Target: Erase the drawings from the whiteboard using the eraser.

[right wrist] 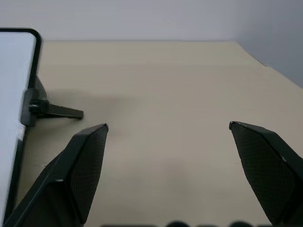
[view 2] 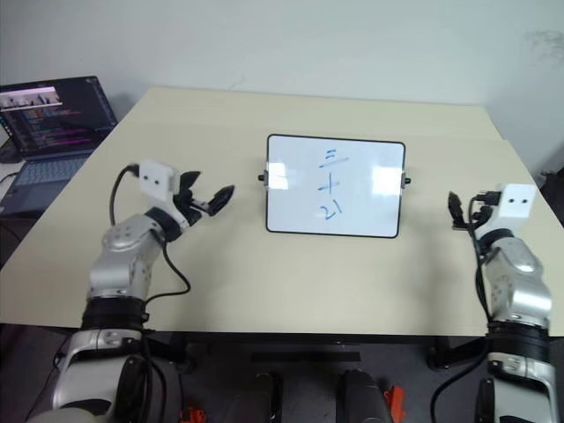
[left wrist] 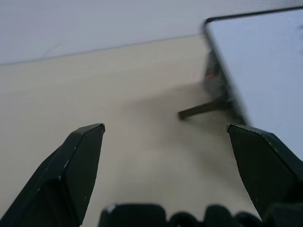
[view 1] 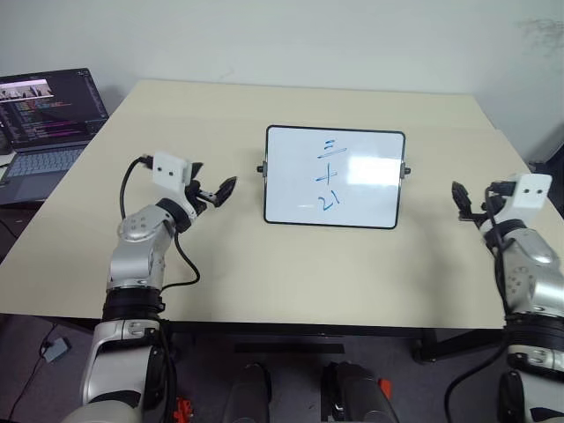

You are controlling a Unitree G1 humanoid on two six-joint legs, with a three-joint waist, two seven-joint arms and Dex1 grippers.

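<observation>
Now, at the beige table (view 1: pixel 264 282), my left claw (view 1: pixel 216 190) hangs above the tabletop with its two black fingers (left wrist: pixel 71 170) spread wide and nothing between them. My right claw (view 1: pixel 464 199) hangs above the far side of the table, its fingers (right wrist: pixel 78 170) likewise spread wide and empty. Between the two claws stands the whiteboard (view 1: pixel 352 207), propped at a tilt on small black feet, its black frame and side knobs well apart from both sets of fingertips. From my left wrist the board's near edge and one foot (left wrist: pixel 201 109) lie just ahead and off to one side of the fingers; from my right wrist the opposite edge (right wrist: pixel 14 94) and its foot lie likewise ahead and to the side. On the board sit the drawings (view 1: pixel 329 174) in blue marker: short dashes on top, a cross below them, a "21" lowest, all unerased. Well beyond my left claw, off the table's corner, an open laptop (view 1: pixel 48 115) shows a lit screen.
</observation>
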